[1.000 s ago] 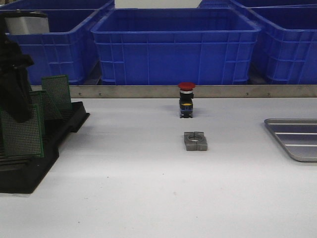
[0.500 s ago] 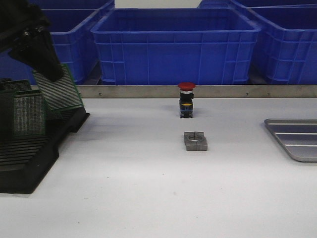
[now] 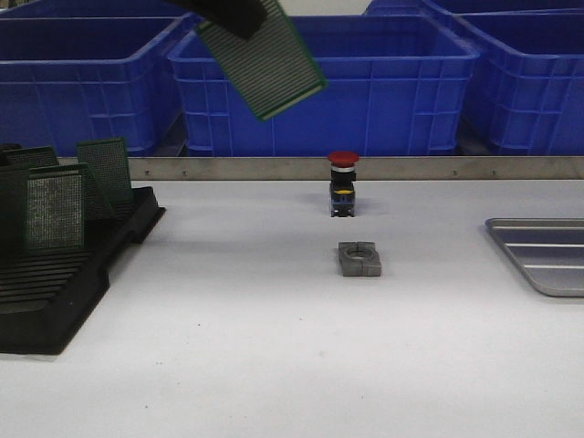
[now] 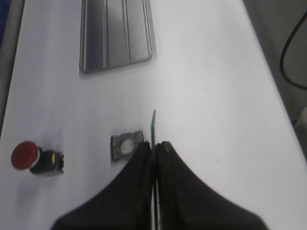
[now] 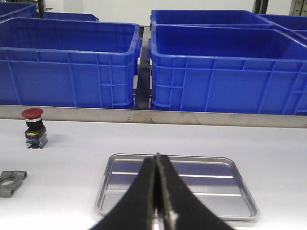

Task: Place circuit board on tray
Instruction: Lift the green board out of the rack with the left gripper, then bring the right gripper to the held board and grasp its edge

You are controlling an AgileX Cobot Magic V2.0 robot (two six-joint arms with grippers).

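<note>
Green circuit board [image 3: 263, 62] now higher, rightward, off the rack [image 3: 55, 283].

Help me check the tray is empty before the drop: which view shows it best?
The right wrist view: the whole tray shows, nothing in it. The left wrist view cuts its far end; the front view catches only its left part.
</note>
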